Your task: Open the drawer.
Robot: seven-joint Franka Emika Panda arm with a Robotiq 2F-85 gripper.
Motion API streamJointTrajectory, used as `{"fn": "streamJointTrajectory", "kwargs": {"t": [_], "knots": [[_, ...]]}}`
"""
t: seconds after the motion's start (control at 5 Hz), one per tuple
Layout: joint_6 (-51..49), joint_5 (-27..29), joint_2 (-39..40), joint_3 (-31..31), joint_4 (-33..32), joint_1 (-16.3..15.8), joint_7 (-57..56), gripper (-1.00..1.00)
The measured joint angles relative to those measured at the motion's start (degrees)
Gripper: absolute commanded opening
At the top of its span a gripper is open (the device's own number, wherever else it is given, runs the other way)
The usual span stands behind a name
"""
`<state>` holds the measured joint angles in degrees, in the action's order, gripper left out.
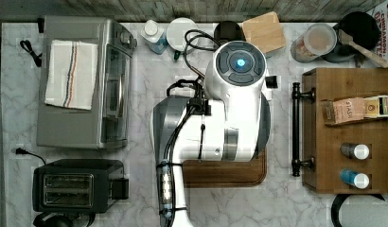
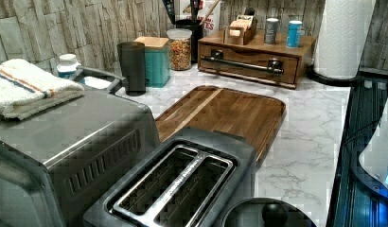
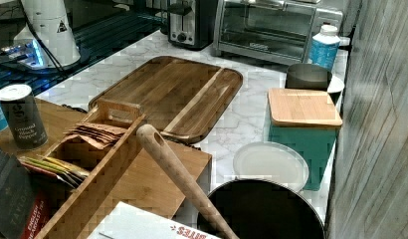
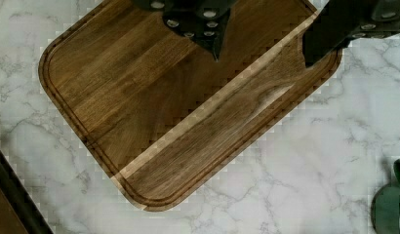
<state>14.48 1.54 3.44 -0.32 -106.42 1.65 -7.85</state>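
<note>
Black gripper [image 4: 261, 56] fingers hang spread apart, gripping nothing, right over the dark wooden tray [image 4: 154, 112]. Drawer [image 2: 249, 64] looks shut — it's at about 1 o'clock in the left view, black bar handle [image 2: 242, 63] across its front, well apart from the gripper — marble counter [image 2: 305, 142] all around.

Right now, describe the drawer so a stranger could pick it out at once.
In the left view, find the paper towel roll at the back of the marble counter. Beside it sits a low wooden cabinet topped with tins. The drawer is its front, alone bearing a long black bar handle.
</note>
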Motion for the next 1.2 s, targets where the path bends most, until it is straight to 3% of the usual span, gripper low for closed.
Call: {"fn": "streamJointTrajectory", "kwargs": {"t": [0.4,0.8,1.2], "knots": [[0.74,0.0,0.46,0.12,-0.9,0.15,-0.01,1.0],[4.13,-0.52,1.4,-0.4,-2.18,0.22,-15.81,1.0],[8.48,-5.1,1.99,-1.39,-6.1,2.06,-28.57,1.0]]}}
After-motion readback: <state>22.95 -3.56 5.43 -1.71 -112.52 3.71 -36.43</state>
